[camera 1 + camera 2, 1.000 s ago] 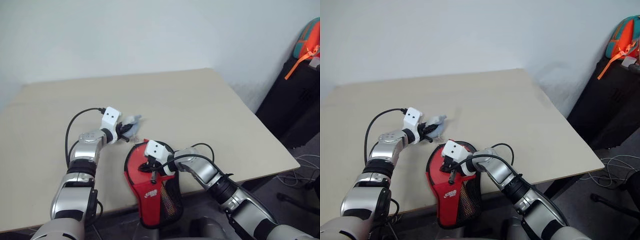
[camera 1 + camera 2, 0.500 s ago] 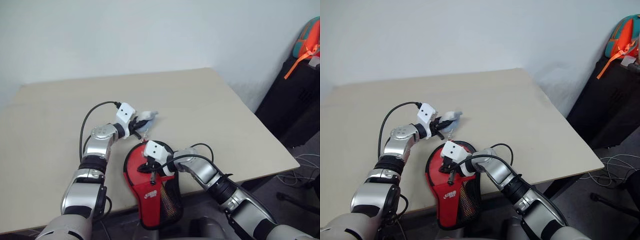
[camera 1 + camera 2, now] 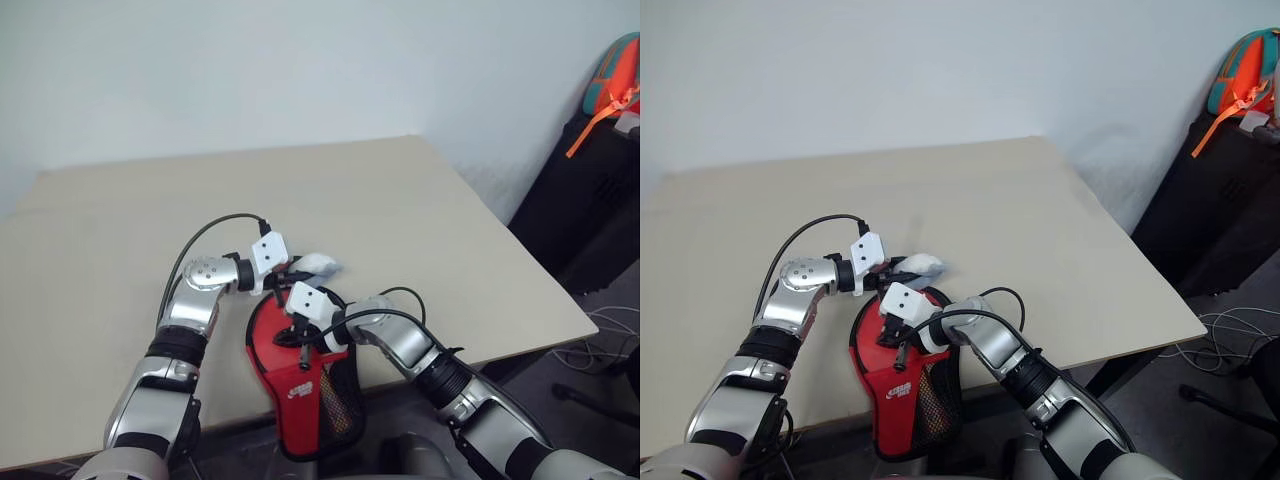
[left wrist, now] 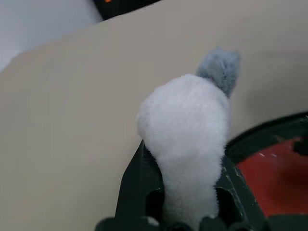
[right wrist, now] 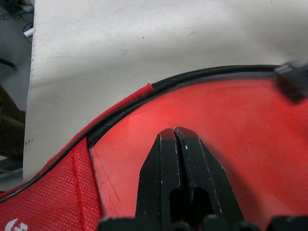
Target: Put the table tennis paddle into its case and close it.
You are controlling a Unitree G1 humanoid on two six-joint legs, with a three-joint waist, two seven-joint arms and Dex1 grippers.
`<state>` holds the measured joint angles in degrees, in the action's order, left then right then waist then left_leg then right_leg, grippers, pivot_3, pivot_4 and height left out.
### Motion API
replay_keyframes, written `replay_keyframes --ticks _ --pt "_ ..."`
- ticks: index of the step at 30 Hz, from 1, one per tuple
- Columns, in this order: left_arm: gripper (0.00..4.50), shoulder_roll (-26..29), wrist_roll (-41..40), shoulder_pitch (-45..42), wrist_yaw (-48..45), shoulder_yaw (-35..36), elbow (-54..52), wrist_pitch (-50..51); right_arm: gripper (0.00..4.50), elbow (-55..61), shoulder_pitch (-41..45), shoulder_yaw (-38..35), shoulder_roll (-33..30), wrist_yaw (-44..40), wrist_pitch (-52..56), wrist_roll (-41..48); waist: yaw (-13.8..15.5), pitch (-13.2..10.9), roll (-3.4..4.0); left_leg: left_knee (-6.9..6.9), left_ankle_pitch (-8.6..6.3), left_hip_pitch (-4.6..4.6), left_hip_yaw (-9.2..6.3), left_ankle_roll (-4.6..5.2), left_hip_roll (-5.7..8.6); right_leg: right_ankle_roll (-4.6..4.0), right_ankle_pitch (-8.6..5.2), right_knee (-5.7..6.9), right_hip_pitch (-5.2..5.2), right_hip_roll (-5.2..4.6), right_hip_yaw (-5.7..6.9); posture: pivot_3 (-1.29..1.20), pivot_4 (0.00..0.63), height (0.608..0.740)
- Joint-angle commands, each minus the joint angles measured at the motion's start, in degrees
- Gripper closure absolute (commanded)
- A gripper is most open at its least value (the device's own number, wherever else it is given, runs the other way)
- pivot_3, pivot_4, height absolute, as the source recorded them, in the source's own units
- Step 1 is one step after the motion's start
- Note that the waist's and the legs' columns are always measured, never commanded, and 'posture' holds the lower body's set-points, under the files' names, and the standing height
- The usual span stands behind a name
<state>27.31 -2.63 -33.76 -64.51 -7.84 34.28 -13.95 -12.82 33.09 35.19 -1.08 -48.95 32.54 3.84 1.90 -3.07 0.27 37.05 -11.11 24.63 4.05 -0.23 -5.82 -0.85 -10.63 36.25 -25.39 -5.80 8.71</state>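
Note:
The case [image 3: 298, 385] lies red face up at the table's near edge, its narrow end with the black mesh pocket hanging over the edge. My right gripper [image 3: 300, 336] is shut with nothing between its fingers, and its tips [image 5: 175, 132] rest on the smooth red round panel inside the black zip rim [image 5: 125, 108]. My left gripper [image 3: 294, 268] is shut on a whitish fluffy wad [image 4: 185, 115], held just above the table by the round end of the case. The wad [image 3: 320, 265] sticks out past the fingertips. The table tennis paddle is hidden.
The beige table [image 3: 400, 200] stretches behind and to both sides of the case. A black cabinet [image 3: 590, 190] with an orange and teal bag [image 3: 618, 70] on top stands off the table's right side. Cables [image 3: 600, 345] lie on the floor there.
My left gripper has carried the wad to the right and nearer, up to the round end of the case, and its wrist has rolled. The right gripper and the case have not moved.

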Motion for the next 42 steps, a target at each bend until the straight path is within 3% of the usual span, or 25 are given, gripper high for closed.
replay_keyframes --ticks 1,4,16,24,30,38,42 --pt "4.12 0.7 -0.5 0.3 -2.6 -1.0 -2.6 -2.6 4.5 -1.5 -0.1 1.1 -0.2 -0.3 0.6 -1.2 0.0 0.0 0.0 0.0 0.0 0.0 0.0 0.0 0.0 0.0 0.0 0.0 0.0 0.0 0.0 0.0 0.0 0.706" --pt "4.12 0.9 -0.1 0.8 -2.8 -1.2 -2.4 -5.0 4.5 -1.5 -0.1 1.2 -0.2 -0.4 0.5 -1.2 -0.1 0.0 0.01 0.0 0.0 0.0 0.0 0.0 0.0 0.0 0.0 0.0 -0.01 0.0 0.0 0.0 0.0 0.706" --pt "0.05 3.9 -0.6 1.0 -5.8 -2.3 -5.8 -2.2 4.5 -1.7 0.1 1.4 -0.1 -0.6 0.3 -1.2 -0.6 0.0 0.01 -0.01 0.0 0.0 0.0 0.0 -0.01 0.0 0.0 0.0 -0.01 0.0 -0.01 0.0 0.0 0.706" --pt "0.05 7.4 -2.7 3.0 -8.4 -1.3 -12.6 0.8 4.5 -1.8 0.1 1.6 0.0 -0.9 0.1 -1.2 -1.2 0.0 0.02 -0.01 0.0 0.0 0.0 0.0 -0.01 0.0 0.0 0.0 -0.01 0.0 -0.02 0.0 0.0 0.706" --pt "0.05 13.9 -4.0 3.8 -10.7 0.8 -16.2 1.4 4.5 -1.9 0.2 1.8 0.0 -1.3 0.0 -1.2 -1.3 0.0 0.04 -0.02 0.0 0.01 0.0 0.0 -0.01 0.0 0.0 0.0 -0.05 0.01 -0.05 0.0 0.0 0.706" --pt "0.05 24.1 -12.0 7.2 -12.3 9.7 -23.6 11.2 4.5 -1.2 0.0 1.1 -0.1 -1.4 0.4 -1.2 -1.3 -0.1 0.12 -0.09 -0.01 0.0 0.01 0.0 -0.02 -0.01 -0.01 -0.1 -0.05 0.0 -0.06 0.0 0.0 0.706" --pt "0.05 25.5 -17.2 15.5 -10.4 15.5 -30.8 17.1 4.5 -0.2 0.3 -0.3 -0.6 -1.8 1.2 -0.2 -1.3 -0.1 0.15 -0.13 -0.01 -0.01 0.01 0.0 -0.01 -0.01 -0.01 -0.14 -0.05 -0.01 -0.06 0.0 0.0 0.706"
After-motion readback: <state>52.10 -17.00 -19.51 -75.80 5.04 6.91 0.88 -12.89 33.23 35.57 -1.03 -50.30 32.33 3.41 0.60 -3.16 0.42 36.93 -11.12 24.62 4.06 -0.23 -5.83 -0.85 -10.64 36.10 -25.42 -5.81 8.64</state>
